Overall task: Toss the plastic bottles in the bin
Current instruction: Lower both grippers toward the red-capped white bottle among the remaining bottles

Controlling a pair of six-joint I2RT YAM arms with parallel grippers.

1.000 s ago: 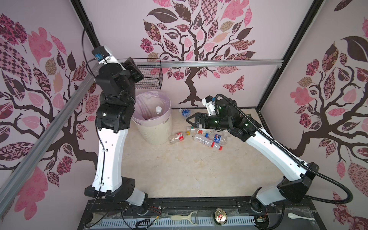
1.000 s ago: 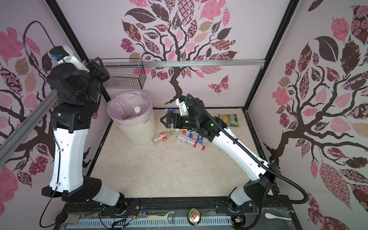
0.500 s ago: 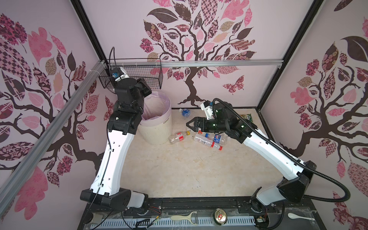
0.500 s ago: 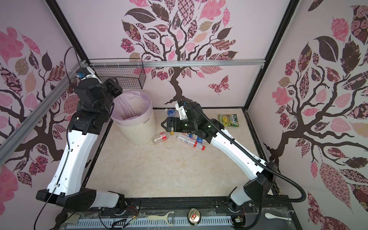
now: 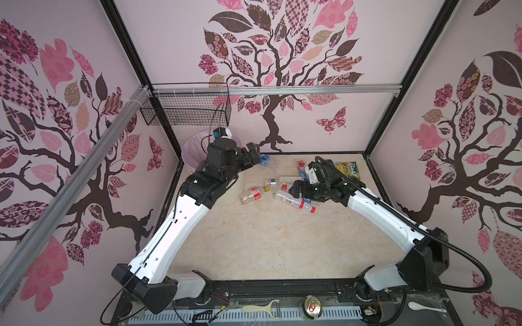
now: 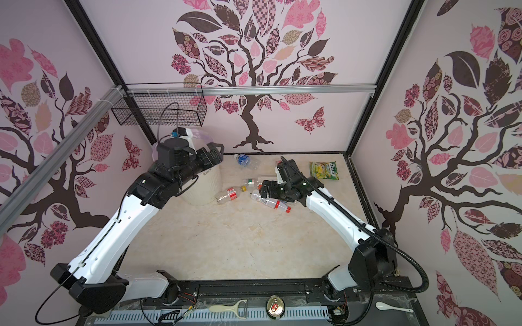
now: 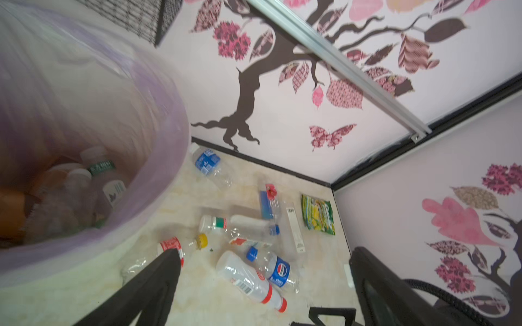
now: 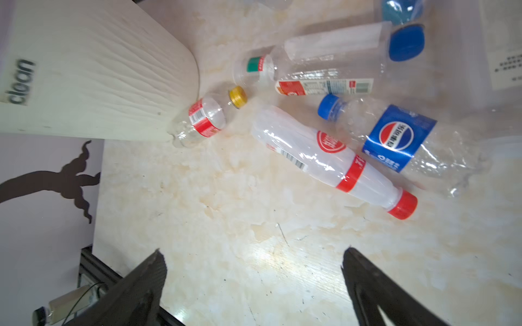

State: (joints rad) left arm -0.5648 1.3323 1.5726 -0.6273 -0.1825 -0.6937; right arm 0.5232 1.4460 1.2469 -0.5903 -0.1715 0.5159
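R gripper [image 8: 252,252]: jaws apart, empty. Red-cap white bottle [image 8: 333,158] ahead of tips; center over mid-body, grip crosswise, avoid Pepsi btl [image 8: 395,138] alongside. L gripper [image 7: 264,252]: apart, empty, bin [image 7: 175,113] beside.

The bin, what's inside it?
The bin holds a heap of plastic bottles, including a green-labelled bottle. Whatever lies under the heap is hidden.
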